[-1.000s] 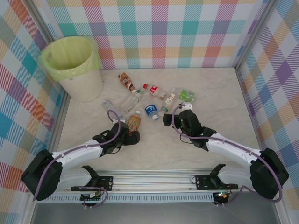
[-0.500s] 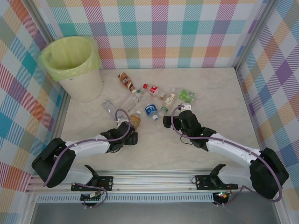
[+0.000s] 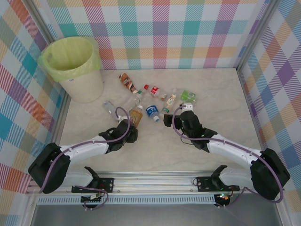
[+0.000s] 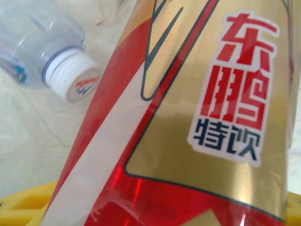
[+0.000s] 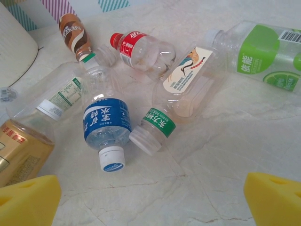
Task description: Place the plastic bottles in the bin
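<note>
Left tool: the left tool [image 3: 130, 128] sits low over the table [image 3: 211, 94]; its jaws stand either side of the base end of the gold-labelled bottle [image 3: 135, 116]; its yellow pads [image 4: 19, 207] show at the lower corners of the wrist view; I cannot tell whether they already press on the bottle.
Bottle's lie: flat on the table; long axis from 7 to 1 o'clock in the top view, white cap at the 1 o'clock end; it lies at 1 o'clock from the left tool, in line with that tool's reach.
Nearer arm: the left.
Right tool: the right tool [image 3: 170, 120] has its jaws wide apart and holds nothing; the blue-labelled bottle [image 5: 107, 123] lies at its 11 o'clock in the wrist view.
Bin: the bin [image 3: 84, 84] stands upright at 10 o'clock from the left tool, well apart.
Likely next: squeeze across the bottle's width, lift, carry toward 10 o'clock.
</note>
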You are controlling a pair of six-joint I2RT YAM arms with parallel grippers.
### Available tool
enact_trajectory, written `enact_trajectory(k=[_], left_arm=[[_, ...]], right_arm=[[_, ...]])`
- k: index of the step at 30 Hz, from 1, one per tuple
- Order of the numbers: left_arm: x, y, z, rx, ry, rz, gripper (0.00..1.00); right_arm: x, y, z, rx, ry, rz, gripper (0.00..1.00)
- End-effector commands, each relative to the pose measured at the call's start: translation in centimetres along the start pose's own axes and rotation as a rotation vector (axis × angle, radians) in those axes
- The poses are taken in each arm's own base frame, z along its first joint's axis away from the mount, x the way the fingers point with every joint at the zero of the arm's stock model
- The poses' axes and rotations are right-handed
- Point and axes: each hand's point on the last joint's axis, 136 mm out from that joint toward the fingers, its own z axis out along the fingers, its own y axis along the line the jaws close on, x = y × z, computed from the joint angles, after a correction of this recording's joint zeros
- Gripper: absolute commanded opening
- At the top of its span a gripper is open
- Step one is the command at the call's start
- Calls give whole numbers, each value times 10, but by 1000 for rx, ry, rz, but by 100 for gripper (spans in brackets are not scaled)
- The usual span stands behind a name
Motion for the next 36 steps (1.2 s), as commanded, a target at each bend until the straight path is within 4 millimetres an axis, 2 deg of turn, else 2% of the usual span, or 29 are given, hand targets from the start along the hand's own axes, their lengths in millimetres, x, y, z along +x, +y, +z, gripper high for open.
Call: enact_trajectory(k=[1, 4, 8, 13, 19, 24, 27, 32, 35, 36], left_arm=[[-37, -22, -28, 86, -77, -9, 55], [-78, -25, -58, 104, -191, -33, 55], [-133, -11, -86, 60, -301, -59, 54], [-212, 33, -116, -79, -475, -124, 53], [-295, 93, -156, -224, -648, -213, 52], [-337, 145, -175, -352, -700, -294, 52], [-354, 177, -176, -408, -713, -363, 53], [-373, 221, -157, -447, -652, -470, 54], [-378, 233, -139, -507, -566, -474, 63], [-378, 236, -134, -530, -534, -481, 70]], right_arm=[[-22, 6, 1, 7, -69, -9, 100], [-34, 10, 3, 14, -94, -33, 100], [-56, 23, 6, -4, -148, -50, 100], [-79, 43, 13, -54, -193, -49, 100], [-75, 49, 15, -94, -177, -7, 100], [-64, 36, 4, -70, -164, -20, 100], [-58, 26, -4, -48, -161, -26, 100], [-53, 16, -18, -35, -160, -40, 100], [-52, 12, -24, -27, -165, -42, 100], [-51, 9, -26, -21, -169, -38, 100]])
